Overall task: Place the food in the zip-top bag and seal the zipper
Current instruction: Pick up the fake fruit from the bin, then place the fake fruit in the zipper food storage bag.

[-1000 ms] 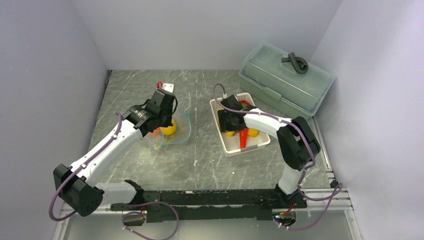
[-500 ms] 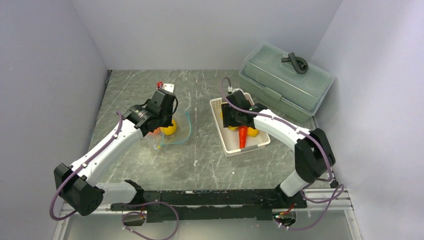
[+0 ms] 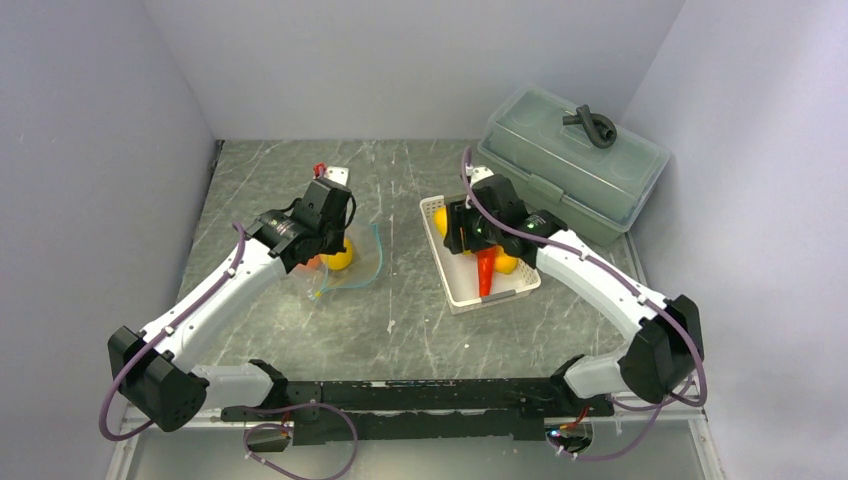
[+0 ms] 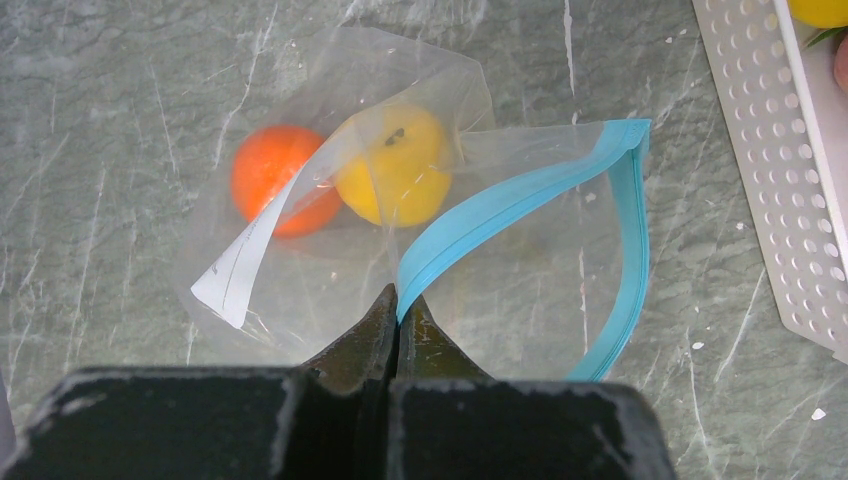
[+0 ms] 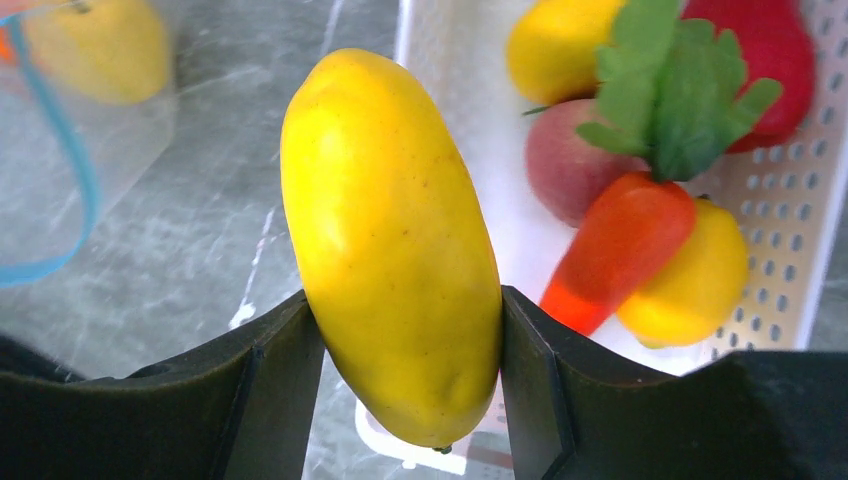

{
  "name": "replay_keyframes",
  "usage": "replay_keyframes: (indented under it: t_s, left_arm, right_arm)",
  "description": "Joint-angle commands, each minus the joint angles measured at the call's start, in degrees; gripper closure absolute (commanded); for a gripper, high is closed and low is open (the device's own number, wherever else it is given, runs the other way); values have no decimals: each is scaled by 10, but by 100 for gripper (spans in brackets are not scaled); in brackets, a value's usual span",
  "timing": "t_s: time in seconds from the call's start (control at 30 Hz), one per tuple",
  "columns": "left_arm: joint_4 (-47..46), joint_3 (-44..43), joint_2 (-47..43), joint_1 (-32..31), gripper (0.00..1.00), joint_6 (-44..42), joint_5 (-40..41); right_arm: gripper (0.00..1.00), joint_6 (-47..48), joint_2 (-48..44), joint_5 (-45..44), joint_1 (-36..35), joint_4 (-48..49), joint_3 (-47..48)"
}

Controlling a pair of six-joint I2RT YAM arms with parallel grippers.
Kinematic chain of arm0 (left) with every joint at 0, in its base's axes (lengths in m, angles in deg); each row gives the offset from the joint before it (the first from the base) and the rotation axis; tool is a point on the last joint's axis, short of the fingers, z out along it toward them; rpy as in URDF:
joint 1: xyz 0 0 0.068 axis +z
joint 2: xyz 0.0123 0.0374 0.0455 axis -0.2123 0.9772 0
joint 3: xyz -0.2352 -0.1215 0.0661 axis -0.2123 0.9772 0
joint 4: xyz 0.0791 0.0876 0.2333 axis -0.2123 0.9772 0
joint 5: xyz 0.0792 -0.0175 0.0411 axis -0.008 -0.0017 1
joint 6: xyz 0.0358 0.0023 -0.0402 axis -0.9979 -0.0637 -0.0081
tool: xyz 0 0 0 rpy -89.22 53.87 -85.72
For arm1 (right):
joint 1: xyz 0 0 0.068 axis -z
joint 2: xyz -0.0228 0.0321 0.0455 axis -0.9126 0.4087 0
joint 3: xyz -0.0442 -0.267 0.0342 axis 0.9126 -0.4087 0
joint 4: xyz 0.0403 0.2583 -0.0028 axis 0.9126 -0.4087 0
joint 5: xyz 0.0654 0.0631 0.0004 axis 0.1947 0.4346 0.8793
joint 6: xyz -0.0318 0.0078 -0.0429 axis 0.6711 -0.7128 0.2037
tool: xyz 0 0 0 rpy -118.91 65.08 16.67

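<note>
Two fruits (image 4: 395, 165) sit in the zip-top bag (image 4: 330, 270), whose zipper (image 4: 520, 195) the left gripper (image 4: 398, 300) pinches with its jaws pressed together, propping the mouth open. The right gripper (image 5: 405, 305), clamped on a mango (image 5: 385, 200), should travel left and release low inside that teal loop. The mango hangs over the basket (image 5: 780, 200) at its left wall, right of the bag and apart from it.

The left gripper (image 4: 398, 304) has its two dark jaws pressed together on the blue zipper (image 4: 520, 195) of a clear bag (image 4: 330, 290), which lies on the grey table (image 4: 100, 100). The mouth of the bag stands open in a loop toward the right. Inside lie an orange (image 4: 272, 178) and a yellow apple, touching each other, with a white label (image 4: 240, 270) in front, and a white basket (image 4: 770, 170) shows at the right edge.
</note>
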Motion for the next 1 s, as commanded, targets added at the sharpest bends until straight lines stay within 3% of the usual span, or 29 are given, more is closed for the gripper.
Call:
replay_keyframes:
  t_s: [0.0,0.2,0.53,0.97]
  left_arm:
    - [-6,-1,2,2,100,2,1]
    - [-6,-1,3,2,100,2,1]
    - [-7,-2,-1,2,100,3,-1]
    - [-9,-1,-8,2,100,2,-2]
  right_arm:
    - [67,29,-31,91,-18,1,18]
    - [67,45,-26,179,-58,0,37]
    - [64,25,42,238,-112,8,98]
    - [63,-45,148,249,-130,6,182]
